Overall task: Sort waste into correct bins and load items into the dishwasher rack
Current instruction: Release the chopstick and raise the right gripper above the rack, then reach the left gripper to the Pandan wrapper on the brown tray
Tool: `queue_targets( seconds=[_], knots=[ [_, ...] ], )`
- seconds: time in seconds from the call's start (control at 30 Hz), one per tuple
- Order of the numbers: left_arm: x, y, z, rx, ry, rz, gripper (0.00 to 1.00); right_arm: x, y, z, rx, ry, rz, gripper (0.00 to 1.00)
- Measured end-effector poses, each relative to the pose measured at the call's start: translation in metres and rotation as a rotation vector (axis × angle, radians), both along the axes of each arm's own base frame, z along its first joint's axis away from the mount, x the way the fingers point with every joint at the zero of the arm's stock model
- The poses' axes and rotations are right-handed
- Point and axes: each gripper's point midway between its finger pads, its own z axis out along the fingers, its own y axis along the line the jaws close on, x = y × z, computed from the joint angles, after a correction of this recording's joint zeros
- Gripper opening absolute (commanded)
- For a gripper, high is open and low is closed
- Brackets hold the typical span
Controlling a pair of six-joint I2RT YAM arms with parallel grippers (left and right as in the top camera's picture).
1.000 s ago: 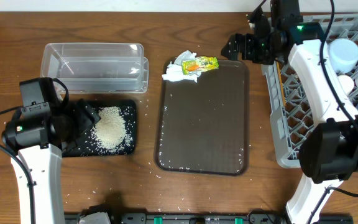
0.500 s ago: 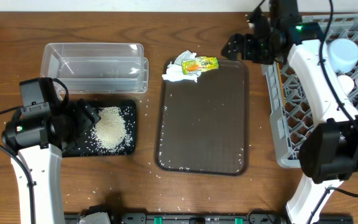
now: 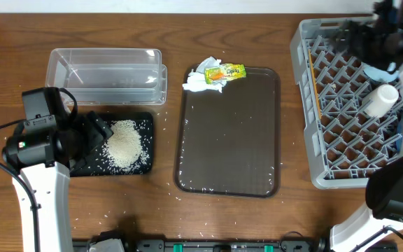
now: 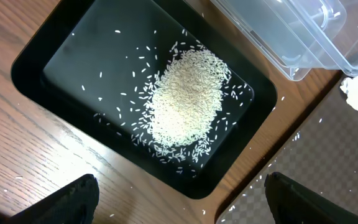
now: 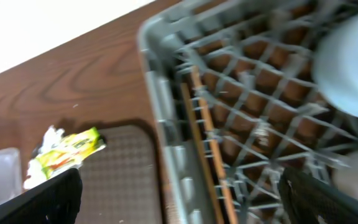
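Loose rice (image 3: pixel 124 143) lies heaped in the black tray (image 3: pixel 143 165), next to the clear tub (image 3: pixel 107 73). My left gripper (image 3: pixel 93 133) hovers open and empty at the tray's near edge; its view shows the rice pile (image 4: pixel 185 99) in the tray (image 4: pixel 79 68). The crumpled napkin (image 3: pixel 200 78) and the yellow-green wrapper (image 3: pixel 226 72) lie at the far edge of the brown serving tray (image 3: pixel 229 140). My right gripper (image 3: pixel 352 33) is open and empty over the far left of the grey rack (image 3: pixel 301 105). Chopsticks (image 5: pixel 207 137) lie in the rack (image 5: pixel 166 118). A white cup (image 3: pixel 378 100) lies in the rack.
Stray rice grains dot the wood around the black tray and the brown tray (image 4: pixel 291 180). A pale blue item (image 3: pixel 378 70) sits in the rack behind the cup, blurred. The wrapper (image 5: pixel 67 149) also shows in the right wrist view.
My right arm has swung from the brown tray's far right corner to over the far side of the rack. The left arm has not moved.
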Motion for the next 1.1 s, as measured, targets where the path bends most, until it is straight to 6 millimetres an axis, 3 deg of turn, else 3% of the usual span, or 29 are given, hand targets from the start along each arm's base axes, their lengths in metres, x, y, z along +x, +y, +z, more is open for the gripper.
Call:
queue_targets(
  seconds=[0.2, 0.5, 0.67, 0.8, 0.87, 0.9, 1.0, 1.1],
  knots=[
    [0.006, 0.001, 0.002, 0.006, -0.024, 0.0, 0.88, -0.004, -0.027, -0.001, -0.01, 0.004, -0.061, 0.99],
    [0.007, -0.004, 0.003, -0.037, -0.036, 0.019, 0.88, -0.005, -0.033, -0.001, -0.01, 0.004, -0.075, 0.99],
    [0.016, -0.048, 0.013, -0.25, -0.097, -0.099, 0.88, -0.005, -0.033, -0.001, -0.01, 0.004, -0.075, 0.99],
    [0.017, -0.109, 0.025, -0.391, -0.137, -0.353, 0.88, -0.005, -0.033, -0.001, -0.01, 0.005, -0.075, 0.99],
    [0.014, -0.136, 0.028, -0.424, -0.138, -0.466, 0.88, -0.005, -0.033, -0.001, -0.01, 0.005, -0.075, 0.99],
    [0.012, -0.151, 0.029, -0.436, -0.138, -0.526, 0.96, -0.005, -0.033, -0.001, -0.01, 0.004, -0.075, 0.99],
    [0.005, -0.197, 0.024, -0.449, -0.116, -0.711, 0.98, -0.005, -0.033, -0.001, -0.01, 0.005, -0.075, 0.99],
    [-0.001, -0.223, 0.013, -0.405, -0.014, -0.801, 0.98, -0.005, -0.033, -0.001, -0.009, 0.004, -0.075, 0.99]
  ],
)
